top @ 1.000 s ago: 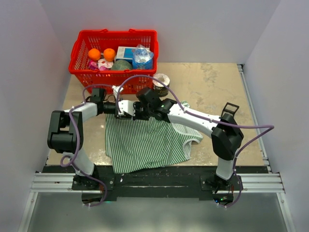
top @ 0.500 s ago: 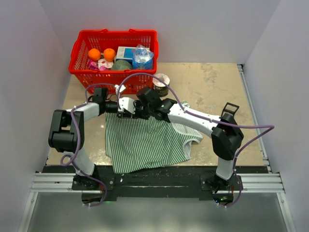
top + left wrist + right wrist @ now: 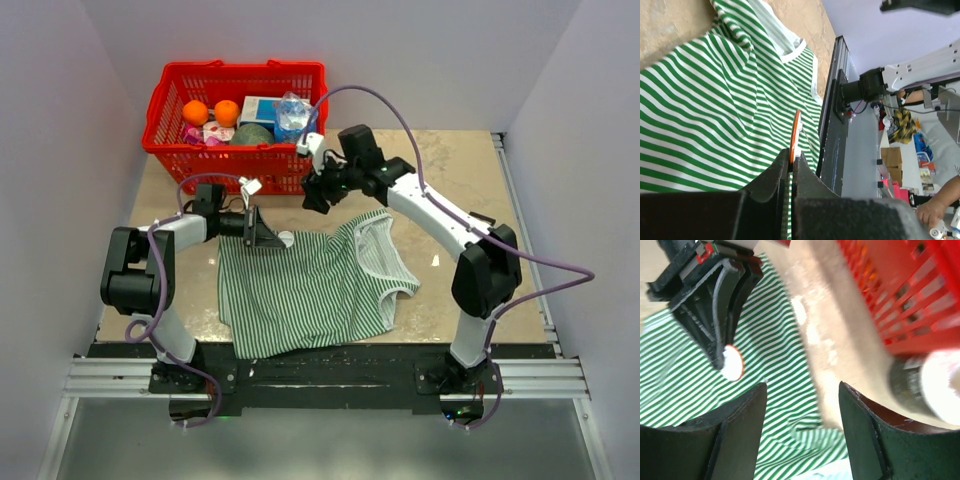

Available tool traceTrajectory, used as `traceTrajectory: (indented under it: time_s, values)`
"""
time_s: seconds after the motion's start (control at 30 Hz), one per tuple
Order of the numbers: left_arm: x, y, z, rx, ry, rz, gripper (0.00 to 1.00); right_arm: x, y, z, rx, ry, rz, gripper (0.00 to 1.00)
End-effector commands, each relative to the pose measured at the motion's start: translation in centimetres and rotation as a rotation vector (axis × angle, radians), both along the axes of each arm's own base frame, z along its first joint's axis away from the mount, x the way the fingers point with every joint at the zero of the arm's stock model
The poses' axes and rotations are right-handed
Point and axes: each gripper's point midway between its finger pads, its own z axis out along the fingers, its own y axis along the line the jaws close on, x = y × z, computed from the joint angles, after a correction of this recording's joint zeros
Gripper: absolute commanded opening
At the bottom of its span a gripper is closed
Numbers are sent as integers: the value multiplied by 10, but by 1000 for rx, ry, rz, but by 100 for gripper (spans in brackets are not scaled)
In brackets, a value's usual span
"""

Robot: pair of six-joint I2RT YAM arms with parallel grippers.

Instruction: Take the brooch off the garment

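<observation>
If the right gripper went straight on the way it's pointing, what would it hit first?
Probably the bare tan tabletop, just beside the edge of the green-and-white striped garment. The right gripper's open fingers frame that patch; the red plastic basket sits off to one side. Depth is uncertain.

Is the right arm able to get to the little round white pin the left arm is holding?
Probably yes. The small round white brooch sticks out of the shut left end effector, and the open right end effector faces it with nothing between.
</observation>
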Motion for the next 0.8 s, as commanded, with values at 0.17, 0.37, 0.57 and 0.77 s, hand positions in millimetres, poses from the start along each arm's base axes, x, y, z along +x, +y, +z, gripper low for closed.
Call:
traceTrajectory:
  time_s: [0.17,0.37,0.57,0.77]
  values:
    - [-6,-11,5,-12,-209,-35,0,-80,15,-35,151,453,218,64]
    - [-10,-18,12,-19,-244,-59,0,-86,25,-51,179,572,267,61]
    - [-19,-18,18,-17,-261,-73,0,-90,29,-49,216,623,271,51]
    - [-22,-17,16,-2,-286,-80,0,-94,28,-42,243,655,287,49]
